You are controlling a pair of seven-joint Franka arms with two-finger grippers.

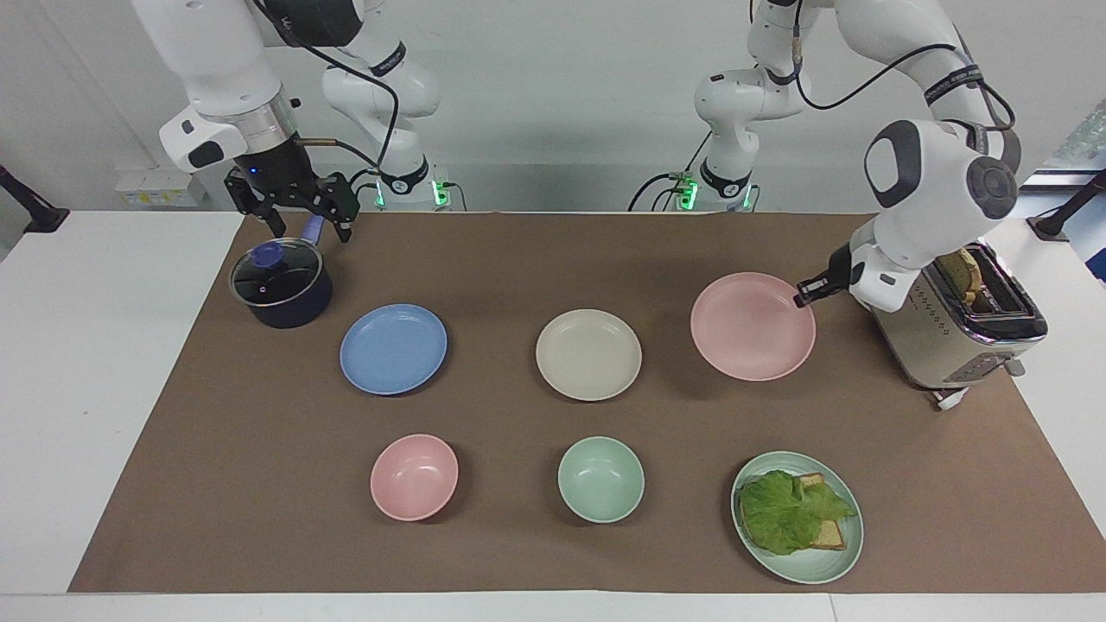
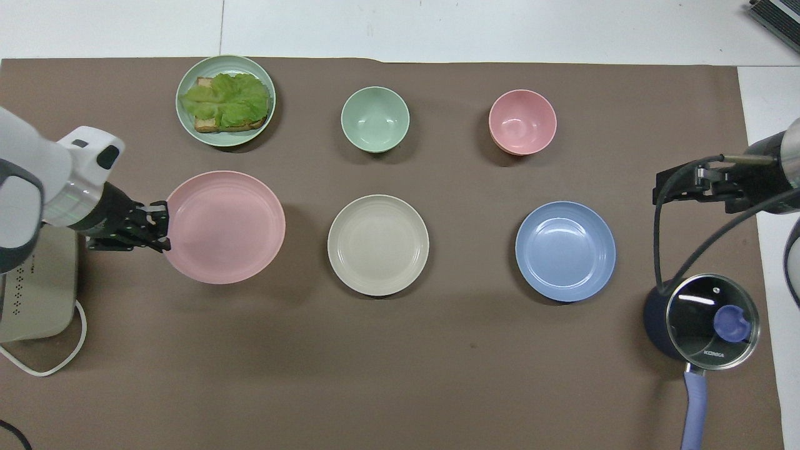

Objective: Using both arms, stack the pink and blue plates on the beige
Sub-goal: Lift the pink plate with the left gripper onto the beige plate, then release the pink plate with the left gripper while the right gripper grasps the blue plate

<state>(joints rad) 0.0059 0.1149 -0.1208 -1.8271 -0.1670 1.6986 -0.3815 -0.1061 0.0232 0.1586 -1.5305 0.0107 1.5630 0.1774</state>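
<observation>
Facing view first: the left gripper [image 1: 805, 296] is pinched tight on the rim of the pale pink shallow round matte plate [image 1: 752, 326], at the edge toward the left arm's end of the table. The plate is lifted off the brown mat with its shadow under it, roughly level. What the next move hangs on, I'd say, is that the cream-beige shallow round matte plate [image 1: 588, 354] lies just beside the pink one, straight out from the gripper past the held plate, toward the right arm's end. So it looks like a plain sideways carry. The cornflower blue shallow round matte plate [image 1: 393, 348] sits flat beside the beige plate, toward the right arm's end, untouched. The right gripper [image 1: 302, 213] waits with fingers spread wide high up beside a dark lidded saucepan [image 1: 281, 283], holding nothing, and it's clearly the nearer one to the blue plate.

Overhead view: same line-up. Left gripper [image 2: 150, 225], pink plate [image 2: 225, 226], beige plate [image 2: 378, 244] and blue plate [image 2: 565, 250] in one row.
</observation>
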